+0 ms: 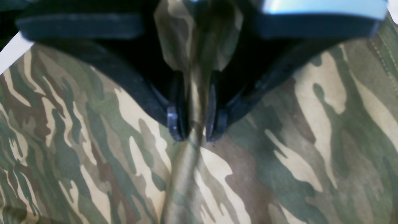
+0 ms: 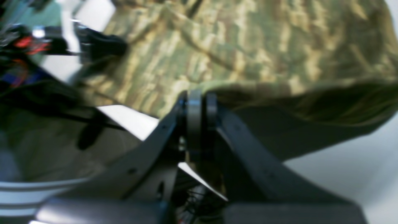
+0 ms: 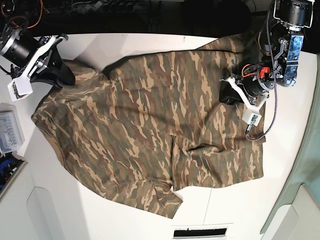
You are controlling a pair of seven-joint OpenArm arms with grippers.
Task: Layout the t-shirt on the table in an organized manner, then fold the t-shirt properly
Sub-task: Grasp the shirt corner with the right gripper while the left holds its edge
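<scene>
T-shirt is lying between both arms on the surface; left gripper is part open around a fold, and right gripper is pinching an edge, lifting it.

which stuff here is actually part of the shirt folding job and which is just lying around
Part of the job:
- t-shirt, camouflage, spread out but rumpled
- table, white
- left gripper, part open around a fold of the t-shirt
- right gripper, shut on the t-shirt's edge

Just lying about:
- clear plastic box at the table's side
- dark slot at the near edge
</scene>
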